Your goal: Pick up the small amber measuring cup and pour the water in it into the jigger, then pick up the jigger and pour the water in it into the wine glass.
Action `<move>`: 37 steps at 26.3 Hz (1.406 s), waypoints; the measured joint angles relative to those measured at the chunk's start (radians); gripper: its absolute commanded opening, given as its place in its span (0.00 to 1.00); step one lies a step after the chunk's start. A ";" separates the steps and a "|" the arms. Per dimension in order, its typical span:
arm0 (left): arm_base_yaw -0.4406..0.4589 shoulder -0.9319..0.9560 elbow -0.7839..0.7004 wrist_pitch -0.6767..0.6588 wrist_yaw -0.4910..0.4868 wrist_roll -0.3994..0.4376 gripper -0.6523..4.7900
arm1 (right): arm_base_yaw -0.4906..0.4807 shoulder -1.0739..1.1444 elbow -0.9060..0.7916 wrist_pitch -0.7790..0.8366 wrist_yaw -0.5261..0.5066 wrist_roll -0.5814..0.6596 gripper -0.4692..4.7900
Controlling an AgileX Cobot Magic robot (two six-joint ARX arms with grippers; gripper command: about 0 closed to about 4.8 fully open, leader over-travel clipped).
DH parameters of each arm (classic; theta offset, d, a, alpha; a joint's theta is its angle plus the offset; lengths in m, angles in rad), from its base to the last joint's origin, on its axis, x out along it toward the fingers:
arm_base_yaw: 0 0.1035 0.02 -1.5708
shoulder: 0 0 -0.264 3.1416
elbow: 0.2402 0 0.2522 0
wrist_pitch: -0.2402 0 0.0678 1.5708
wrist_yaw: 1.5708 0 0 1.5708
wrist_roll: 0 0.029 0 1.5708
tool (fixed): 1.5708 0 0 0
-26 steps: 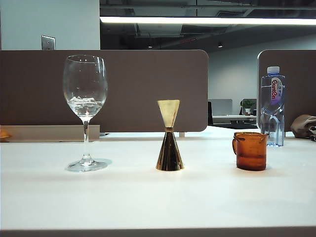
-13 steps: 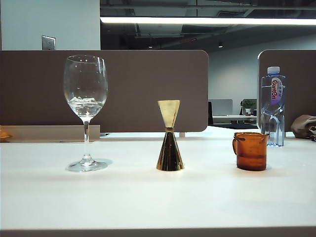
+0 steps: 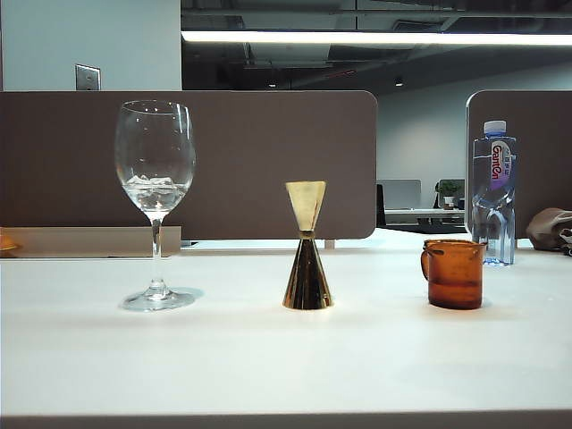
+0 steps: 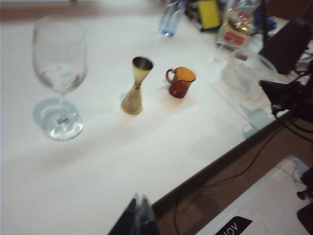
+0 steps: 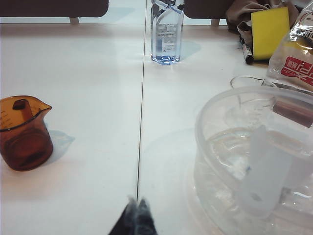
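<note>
Main light's a long ceiling strip [image 3: 375,37] around 12 o'clock in the exterior view, sharp but dim behind. The white table [image 3: 268,357] glares; soft shadows hug each vessel's base. Left wrist view is motion-smeared, wine glass [image 4: 59,73] worst. Right wrist view's crisp, near clear bowl [image 5: 254,161] blurry.

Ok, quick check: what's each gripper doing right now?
Left gripper: shut, empty, over the table's near edge.
Right gripper: shut, empty, low over the table.
</note>
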State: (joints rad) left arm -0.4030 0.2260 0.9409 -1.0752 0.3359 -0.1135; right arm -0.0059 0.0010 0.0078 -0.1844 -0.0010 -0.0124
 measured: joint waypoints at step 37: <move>-0.066 0.000 0.000 0.032 -0.086 0.053 0.12 | 0.000 0.000 0.000 0.000 0.000 0.000 0.09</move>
State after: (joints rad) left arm -0.4690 0.2260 0.9409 -1.0431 0.2501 -0.0608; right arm -0.0059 0.0010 0.0078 -0.1844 -0.0010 -0.0120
